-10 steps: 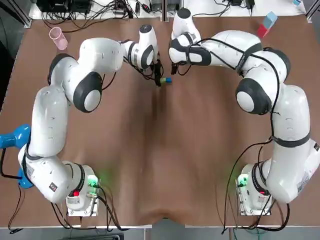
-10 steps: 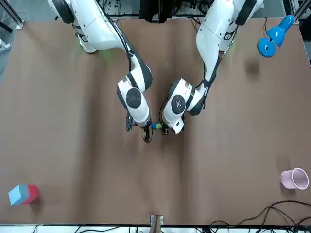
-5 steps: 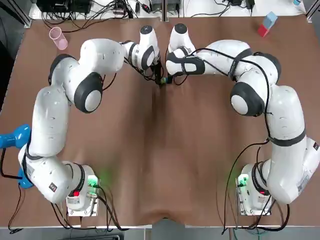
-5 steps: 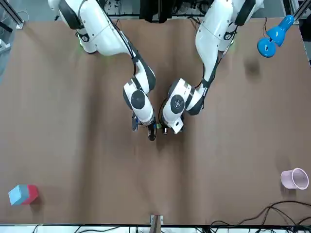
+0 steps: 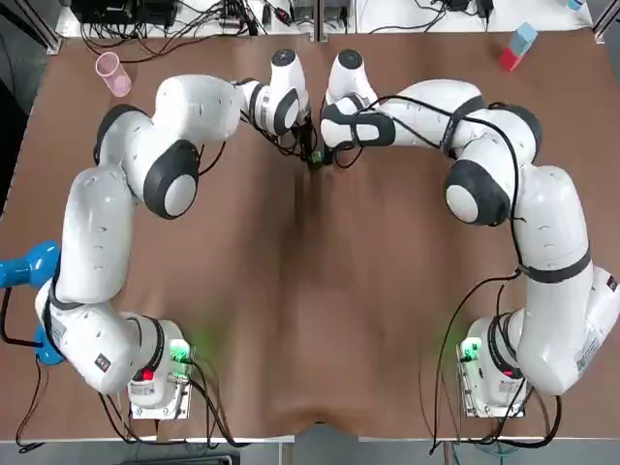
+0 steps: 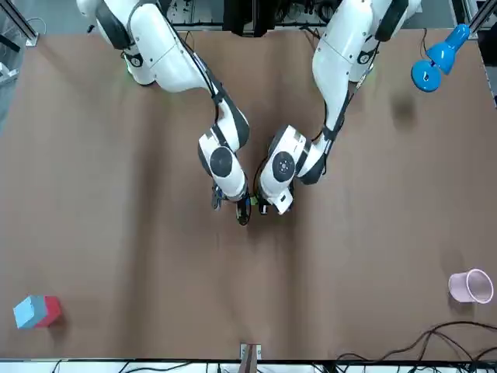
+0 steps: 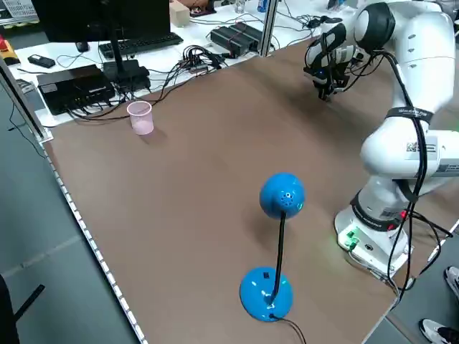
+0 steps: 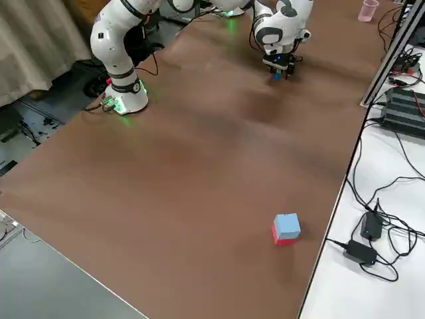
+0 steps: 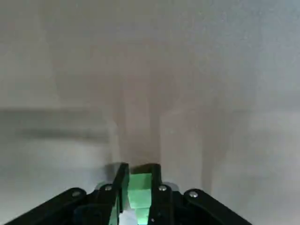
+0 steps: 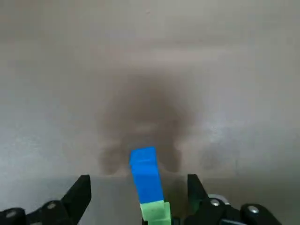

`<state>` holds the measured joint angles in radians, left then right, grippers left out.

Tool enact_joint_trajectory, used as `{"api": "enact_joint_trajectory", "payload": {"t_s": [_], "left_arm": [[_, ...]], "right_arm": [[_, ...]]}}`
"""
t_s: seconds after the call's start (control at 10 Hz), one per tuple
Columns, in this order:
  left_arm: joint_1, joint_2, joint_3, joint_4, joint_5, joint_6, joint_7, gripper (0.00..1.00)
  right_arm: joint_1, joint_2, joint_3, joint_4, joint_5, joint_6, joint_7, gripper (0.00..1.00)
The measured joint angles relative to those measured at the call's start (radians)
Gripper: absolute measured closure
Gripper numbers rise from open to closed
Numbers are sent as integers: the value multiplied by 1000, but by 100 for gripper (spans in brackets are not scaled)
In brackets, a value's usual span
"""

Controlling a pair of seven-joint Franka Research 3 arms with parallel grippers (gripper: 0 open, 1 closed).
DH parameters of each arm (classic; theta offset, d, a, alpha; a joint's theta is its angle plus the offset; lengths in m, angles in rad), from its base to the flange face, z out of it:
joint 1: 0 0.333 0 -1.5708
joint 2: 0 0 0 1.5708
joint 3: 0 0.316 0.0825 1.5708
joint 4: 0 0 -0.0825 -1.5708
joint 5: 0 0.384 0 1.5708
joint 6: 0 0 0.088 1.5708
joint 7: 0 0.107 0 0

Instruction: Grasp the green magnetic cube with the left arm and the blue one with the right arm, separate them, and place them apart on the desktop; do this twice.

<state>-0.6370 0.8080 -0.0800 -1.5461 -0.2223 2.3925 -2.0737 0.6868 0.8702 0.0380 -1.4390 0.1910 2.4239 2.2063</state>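
Note:
The green cube sits between my left gripper's fingers, which are shut on it. The blue cube sticks out from the green cube, still joined to it. My right gripper is open, with one finger on each side of the blue cube and not touching it. In the top view both grippers meet at the far middle of the table, left gripper and right gripper, and mostly hide the cubes. From the front only a sliver of the cube pair shows.
A red-and-blue block pair lies at the far right corner. A pink cup stands at the far left. A blue desk lamp stands by the left arm's base. Cables and a white shelf line the far edge.
My right gripper has moved left up to the left gripper and now straddles the blue cube. The left gripper has kept its hold and place.

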Motion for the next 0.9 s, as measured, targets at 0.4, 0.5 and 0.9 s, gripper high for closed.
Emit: {"api": "enact_joint_trajectory", "payload": {"t_s": [0.4, 0.5, 0.9], "left_arm": [[0, 0, 5, 1, 0, 2, 0, 77], [1, 0, 6, 1, 0, 2, 1, 77], [1, 0, 7, 2, 0, 2, 5, 77]], "right_arm": [[2, 6, 13, -1, 3, 13, 1, 25], [2, 6, 13, -2, 3, 15, 1, 29], [2, 6, 13, -9, 3, 36, 1, 74]]}}
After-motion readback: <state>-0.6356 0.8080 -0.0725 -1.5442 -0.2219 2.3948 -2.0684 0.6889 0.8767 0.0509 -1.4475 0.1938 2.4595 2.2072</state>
